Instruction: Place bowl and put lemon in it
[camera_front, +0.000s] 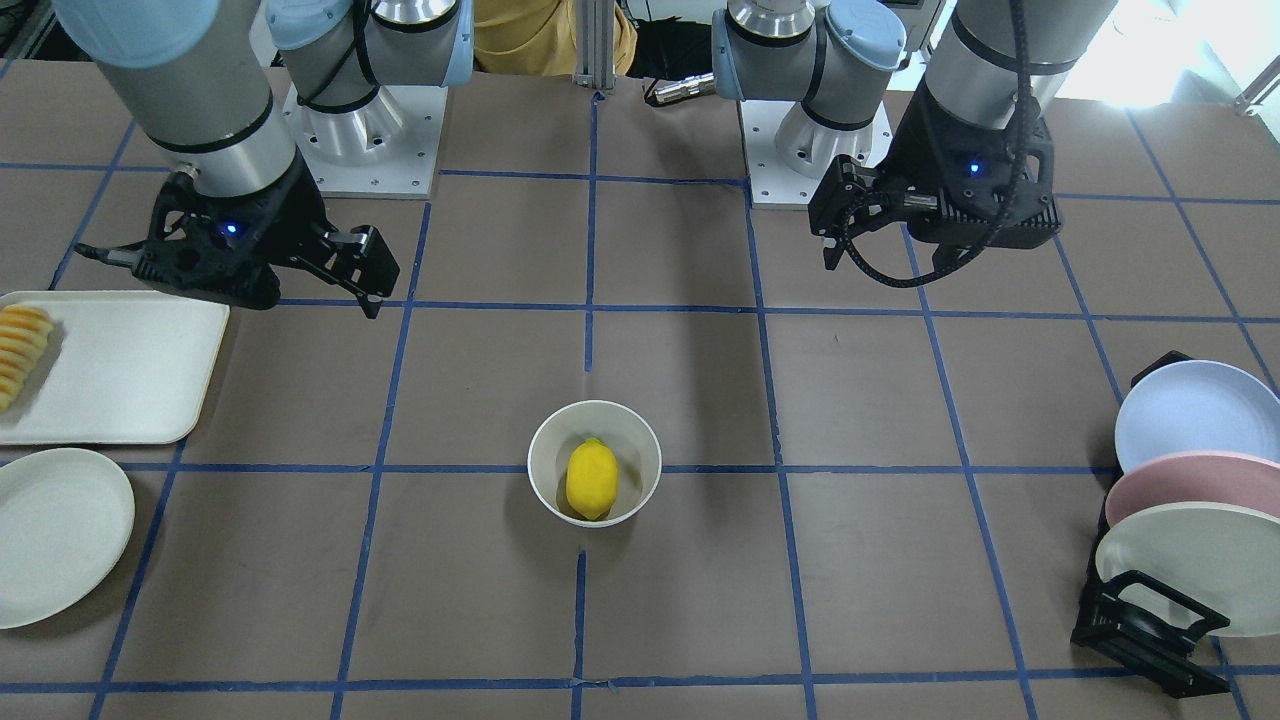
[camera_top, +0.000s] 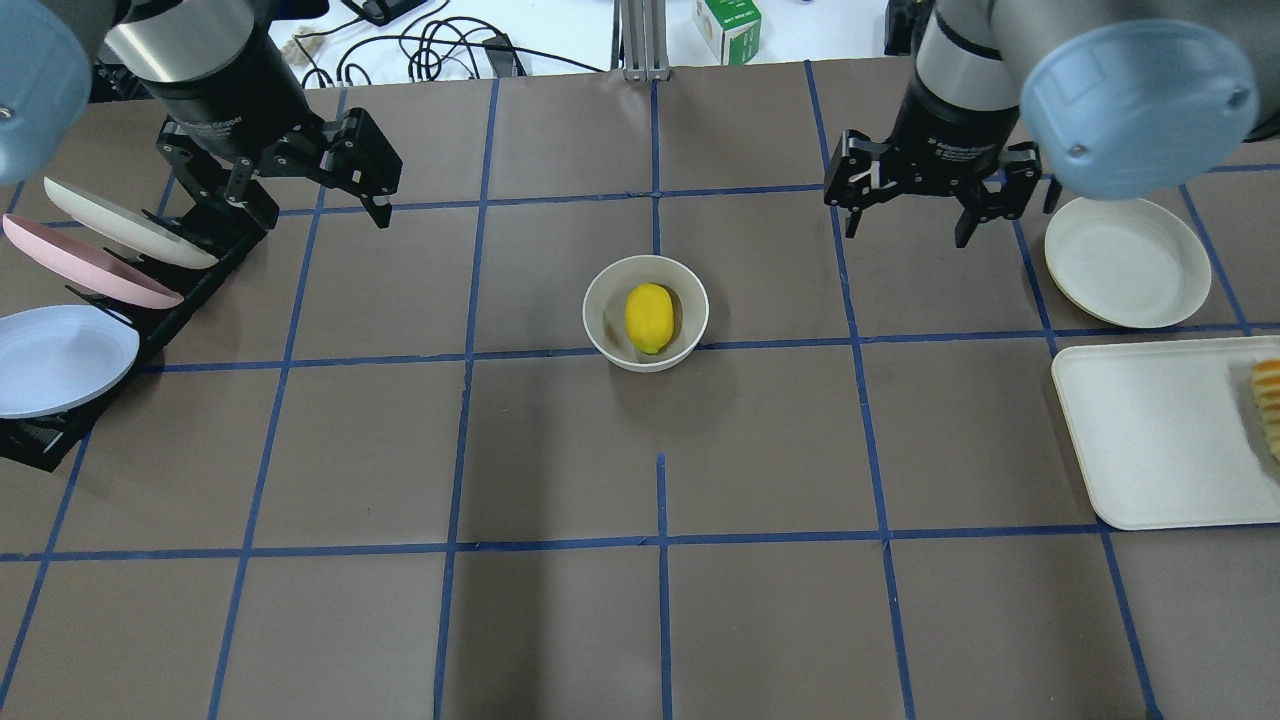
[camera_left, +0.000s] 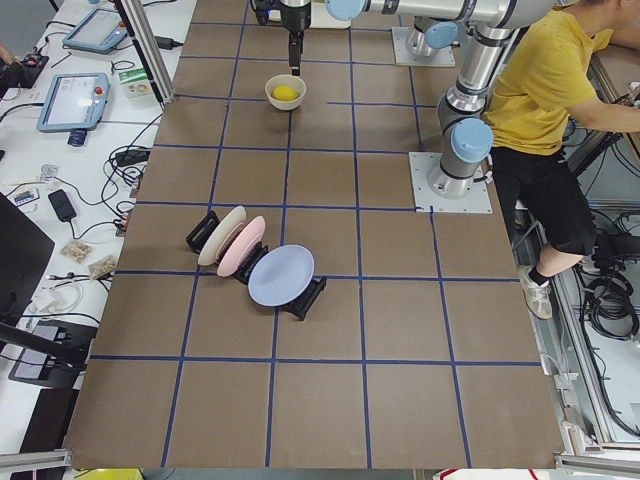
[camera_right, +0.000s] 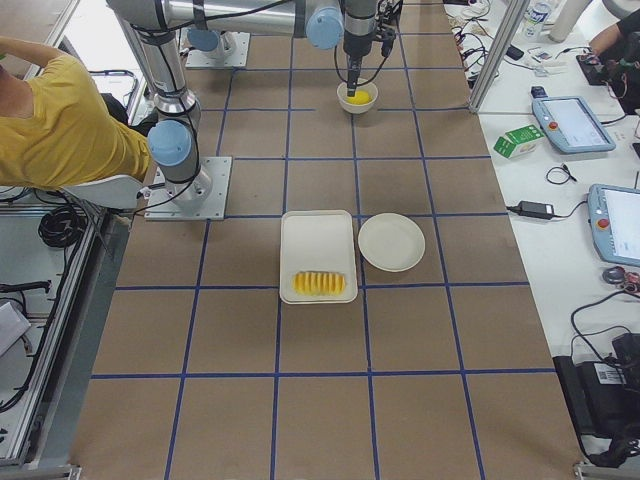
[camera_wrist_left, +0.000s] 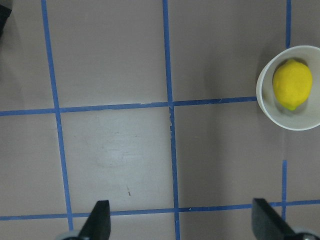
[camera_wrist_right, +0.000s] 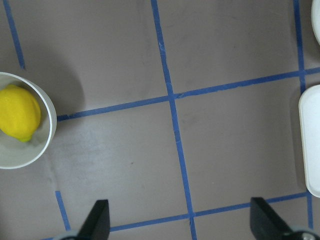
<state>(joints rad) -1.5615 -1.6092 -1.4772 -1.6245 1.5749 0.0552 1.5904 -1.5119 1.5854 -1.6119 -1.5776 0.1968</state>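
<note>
The off-white bowl stands upright near the middle of the table, and the yellow lemon lies inside it. Both show in the overhead view too: the bowl with the lemon in it. My left gripper hovers open and empty, back and to the left of the bowl. My right gripper hovers open and empty, back and to the right of it. The left wrist view shows the bowl and lemon at its right edge; the right wrist view shows the bowl and lemon at its left edge.
A black rack of pastel plates stands at the table's left. A shallow off-white plate and a white tray with a ridged, golden-brown bread roll lie at the right. A person in yellow stands behind the robot.
</note>
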